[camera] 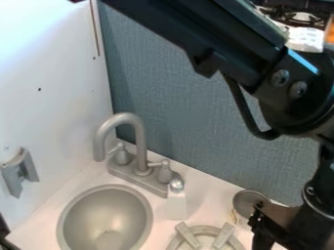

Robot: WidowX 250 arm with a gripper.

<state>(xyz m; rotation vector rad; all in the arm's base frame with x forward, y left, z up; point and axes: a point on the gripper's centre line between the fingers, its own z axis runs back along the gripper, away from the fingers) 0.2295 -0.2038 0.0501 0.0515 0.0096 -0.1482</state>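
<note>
Low at the right edge of the work surface, the black gripper (266, 227) hangs from the arm, beside a small round grey-rimmed object (249, 202). Whether the two touch or the gripper holds it, I cannot tell. Just left of them, a grey stove ring (205, 239) with raised bars is partly cut off by the bottom edge. A pale, see-through bottle (176, 204) with a silver top stands upright between the ring and the grey sink basin (104, 219). Behind the basin rises a grey faucet (139, 141) with two handles.
A white side wall (49, 93) with a grey bracket (19, 172) stands at the left. The blue-grey back wall (176, 107) runs behind the white counter (153, 242). The arm crosses the top and right, in front of the back wall.
</note>
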